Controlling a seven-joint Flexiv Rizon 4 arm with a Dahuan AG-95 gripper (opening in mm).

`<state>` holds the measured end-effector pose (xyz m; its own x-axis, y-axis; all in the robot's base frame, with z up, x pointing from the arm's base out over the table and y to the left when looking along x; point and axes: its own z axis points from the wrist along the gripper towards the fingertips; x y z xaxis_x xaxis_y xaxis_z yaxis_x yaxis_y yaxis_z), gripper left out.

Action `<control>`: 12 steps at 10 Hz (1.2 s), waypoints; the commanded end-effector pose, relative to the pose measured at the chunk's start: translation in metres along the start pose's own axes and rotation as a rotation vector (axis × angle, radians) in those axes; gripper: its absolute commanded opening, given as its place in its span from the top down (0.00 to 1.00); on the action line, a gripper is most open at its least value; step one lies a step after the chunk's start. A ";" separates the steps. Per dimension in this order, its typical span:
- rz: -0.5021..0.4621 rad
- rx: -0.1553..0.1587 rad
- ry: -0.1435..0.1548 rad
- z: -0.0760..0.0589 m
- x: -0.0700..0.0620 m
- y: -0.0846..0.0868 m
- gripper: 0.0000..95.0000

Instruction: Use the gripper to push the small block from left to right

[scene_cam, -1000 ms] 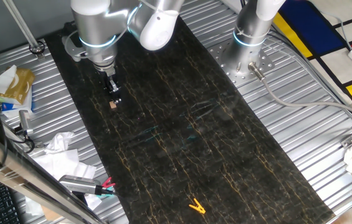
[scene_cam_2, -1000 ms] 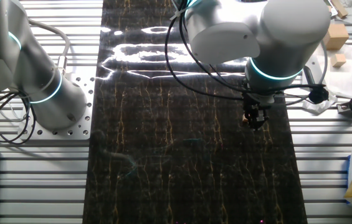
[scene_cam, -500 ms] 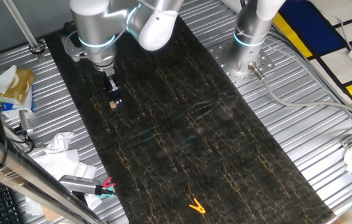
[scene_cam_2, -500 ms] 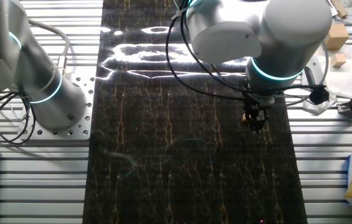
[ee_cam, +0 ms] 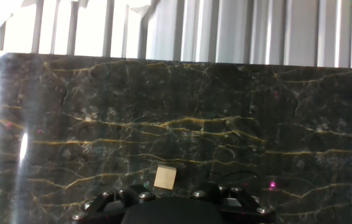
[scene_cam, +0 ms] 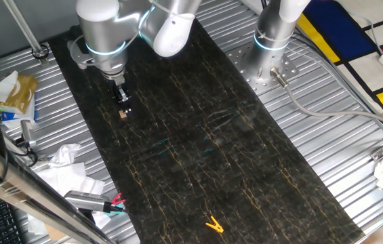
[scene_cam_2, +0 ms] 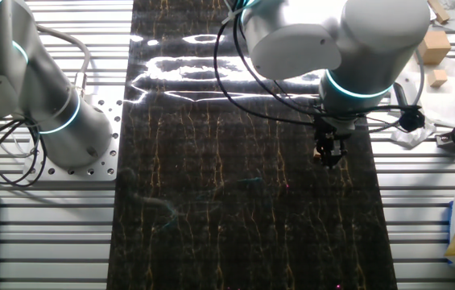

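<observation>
Wooden small block (ee_cam: 165, 177) sits just ahead of your gripper (scene_cam: 124, 103), nearly touching; jaws look open, holding nothing; push rightward.

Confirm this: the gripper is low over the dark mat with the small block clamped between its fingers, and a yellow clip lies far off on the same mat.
Not quite. The small block is not clamped: the hand view shows it loose on the dark mat, just ahead of the gripper. The yellow clip does lie far off on that mat.
</observation>
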<state>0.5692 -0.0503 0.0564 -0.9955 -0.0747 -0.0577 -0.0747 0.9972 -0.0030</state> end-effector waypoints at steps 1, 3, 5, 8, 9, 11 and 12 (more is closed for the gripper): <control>0.004 0.000 0.002 0.000 0.000 0.000 0.40; 0.009 -0.002 0.000 0.000 0.000 0.000 0.40; 0.010 -0.001 -0.001 0.000 0.000 0.000 0.40; 0.005 -0.009 -0.003 0.000 0.000 0.000 0.40; -0.003 -0.011 -0.003 0.000 0.000 0.000 0.20; -0.021 -0.017 -0.004 0.000 0.000 0.000 0.20; -0.022 -0.018 -0.004 0.001 -0.001 0.000 0.20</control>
<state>0.5691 -0.0504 0.0549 -0.9935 -0.0968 -0.0601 -0.0978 0.9951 0.0137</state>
